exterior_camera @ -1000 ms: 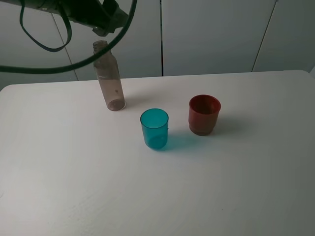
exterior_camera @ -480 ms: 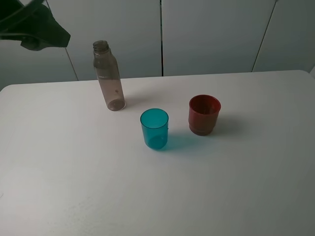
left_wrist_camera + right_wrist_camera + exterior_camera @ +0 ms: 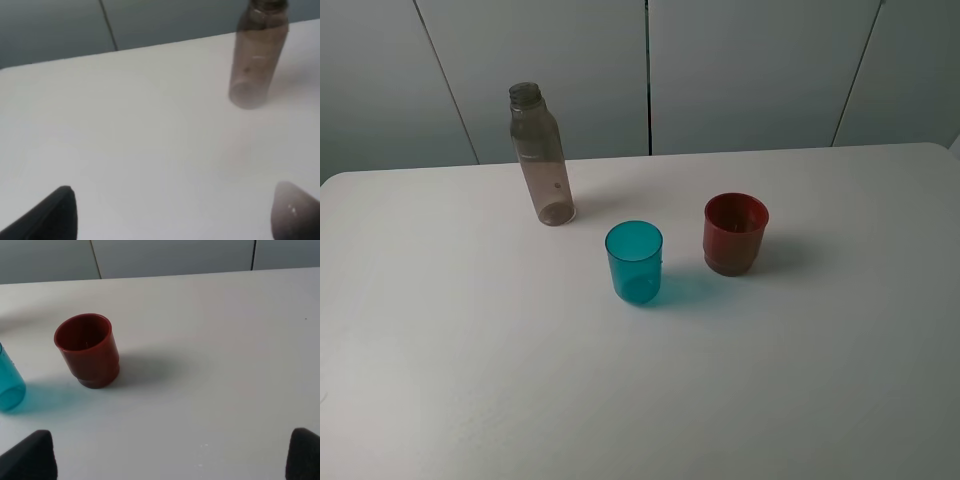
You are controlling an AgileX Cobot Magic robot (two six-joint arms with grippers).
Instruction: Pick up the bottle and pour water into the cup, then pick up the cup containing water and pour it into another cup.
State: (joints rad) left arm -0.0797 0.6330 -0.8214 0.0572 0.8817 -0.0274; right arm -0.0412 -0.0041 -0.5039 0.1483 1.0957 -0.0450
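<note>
The bottle (image 3: 541, 155) stands upright and capless at the back left of the white table (image 3: 470, 380). In front of it and to the right stands the teal cup (image 3: 634, 262), upright, and right of that the red-brown cup (image 3: 735, 233). Neither gripper shows in the exterior high view. The left wrist view has the bottle (image 3: 257, 57) well ahead of my left gripper (image 3: 175, 215), whose fingertips stand wide apart, open and empty. In the right wrist view the red-brown cup (image 3: 89, 350) and an edge of the teal cup (image 3: 9, 382) lie ahead of my open, empty right gripper (image 3: 167, 457).
Grey wall panels (image 3: 750, 70) rise behind the table's far edge. Bare white tabletop lies in front of the cups and to both sides.
The left arm, which hung over the bottle's neck a second ago, has swung away to the upper left and out of the exterior high view. Bottle and cups have not moved.
</note>
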